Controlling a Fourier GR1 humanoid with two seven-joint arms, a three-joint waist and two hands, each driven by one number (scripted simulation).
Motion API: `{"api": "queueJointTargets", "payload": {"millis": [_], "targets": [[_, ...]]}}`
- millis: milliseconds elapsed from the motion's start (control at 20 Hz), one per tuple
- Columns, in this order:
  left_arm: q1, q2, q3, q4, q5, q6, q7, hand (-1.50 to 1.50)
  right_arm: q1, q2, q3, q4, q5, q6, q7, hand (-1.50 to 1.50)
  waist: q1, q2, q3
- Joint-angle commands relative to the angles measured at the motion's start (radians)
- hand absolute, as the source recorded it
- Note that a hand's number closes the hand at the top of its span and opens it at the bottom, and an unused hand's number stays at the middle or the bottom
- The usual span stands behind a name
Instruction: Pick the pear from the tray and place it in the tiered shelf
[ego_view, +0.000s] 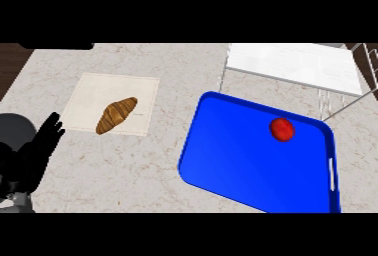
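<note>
A small red fruit lies on the blue tray, near the tray's far right corner. The tiered shelf, white with thin wire legs, stands just beyond the tray at the upper right. My left hand rests open at the left edge of the head view, fingers pointing up, far from the tray. My right hand does not show.
A croissant lies on a pale napkin on the marble counter, left of the tray. Dark wood borders the counter at the far left and far right corners.
</note>
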Motion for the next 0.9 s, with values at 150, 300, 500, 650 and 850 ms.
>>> {"api": "queueJointTargets", "payload": {"millis": [150,300,500,650,850], "targets": [[0.032,-0.018,-0.017,-0.095,-0.019,0.014,0.046,0.0,-0.022,0.033,-0.025,0.259,0.069,-0.118,-0.139,1.5,0.01,0.0,0.001],[0.016,0.017,0.045,-0.001,0.034,-0.044,-0.006,0.0,-0.057,0.025,-0.105,0.316,0.064,-0.177,-0.068,-1.5,0.009,0.002,0.0],[-0.031,-0.007,0.024,0.057,-0.006,-0.03,-0.033,0.0,-0.038,-0.019,-0.065,0.389,0.094,-0.124,-0.214,-1.5,-0.002,0.001,0.0],[0.037,-0.009,0.027,-0.016,-0.007,-0.033,-0.023,0.0,-0.029,0.016,-0.089,0.462,0.103,-0.212,-0.278,-1.5,0.005,0.001,0.0],[0.049,0.0,0.04,-0.033,0.006,-0.051,-0.002,0.0,-0.094,0.001,-0.142,0.469,0.06,-0.194,-0.291,-1.5,0.003,-0.002,0.0]]}}
